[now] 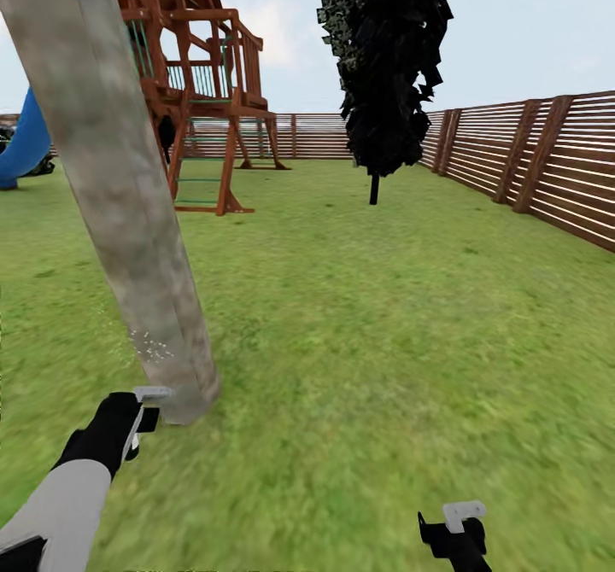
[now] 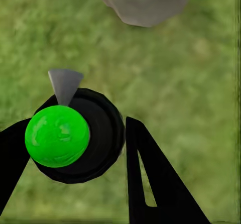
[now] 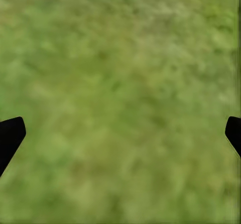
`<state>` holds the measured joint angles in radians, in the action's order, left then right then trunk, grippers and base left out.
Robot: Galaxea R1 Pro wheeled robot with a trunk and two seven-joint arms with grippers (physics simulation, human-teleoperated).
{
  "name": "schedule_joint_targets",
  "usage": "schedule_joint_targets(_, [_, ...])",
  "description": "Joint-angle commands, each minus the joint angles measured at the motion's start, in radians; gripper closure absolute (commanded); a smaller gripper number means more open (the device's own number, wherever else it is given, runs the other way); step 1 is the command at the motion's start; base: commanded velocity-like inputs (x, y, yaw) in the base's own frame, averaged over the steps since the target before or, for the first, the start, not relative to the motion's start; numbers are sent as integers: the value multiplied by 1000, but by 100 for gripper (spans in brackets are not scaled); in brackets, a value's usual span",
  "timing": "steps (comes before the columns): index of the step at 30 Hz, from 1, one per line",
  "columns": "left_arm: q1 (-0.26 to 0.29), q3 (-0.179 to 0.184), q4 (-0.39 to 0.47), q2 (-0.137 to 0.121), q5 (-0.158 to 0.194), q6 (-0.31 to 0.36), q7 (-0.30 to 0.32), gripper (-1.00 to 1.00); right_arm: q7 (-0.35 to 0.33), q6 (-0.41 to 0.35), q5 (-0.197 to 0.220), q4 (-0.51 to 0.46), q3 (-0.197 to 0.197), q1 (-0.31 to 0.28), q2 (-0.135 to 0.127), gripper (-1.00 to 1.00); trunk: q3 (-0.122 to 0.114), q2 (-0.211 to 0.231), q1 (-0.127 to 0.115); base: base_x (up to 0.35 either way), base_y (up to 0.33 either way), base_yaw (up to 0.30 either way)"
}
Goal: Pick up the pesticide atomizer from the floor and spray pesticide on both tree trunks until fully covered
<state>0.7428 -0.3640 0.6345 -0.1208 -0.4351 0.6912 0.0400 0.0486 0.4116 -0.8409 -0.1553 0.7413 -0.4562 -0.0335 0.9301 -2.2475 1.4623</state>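
Your left gripper (image 2: pixel 75 148) clenched on pesticide atomizer (image 2: pixel 57 136), nozzle aimed ahead of jaws at tree trunk (image 1: pixel 128 213) base, so mist lands there. Your right gripper (image 3: pixel 120 133) released, jaws wide, lawn (image 3: pixel 120 58) between them; idle, likely kept clear.

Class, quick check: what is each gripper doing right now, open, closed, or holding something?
Left gripper: closed on the pesticide atomizer, beside the tree trunk.
Right gripper: open, holding nothing, over grass.
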Motion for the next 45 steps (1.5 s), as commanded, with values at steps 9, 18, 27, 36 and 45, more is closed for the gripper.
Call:
schedule_joint_targets(9, [82,-1,19,54,-13,21,9,100,5,4,-11,2,6,-1,0,-100,1,0,0,-3,-11,256])
schedule_joint_targets(18, [199,23,39,132,-13,87,8,100,5,4,-11,2,6,-1,0,-100,1,0,0,0,0,130])
schedule_joint_targets(27, [224,92,54,142,-11,110,10,100,7,4,-11,2,6,-1,-1,-100,1,0,0,0,0,0])
schedule_joint_targets(36, [213,94,74,69,-9,111,12,100,7,4,-11,2,6,-1,0,-100,1,0,0,69,-122,0])
schedule_joint_targets(45, [209,88,66,65,-12,109,12,100,7,4,-11,2,6,-1,0,-100,1,0,0,11,-271,120])
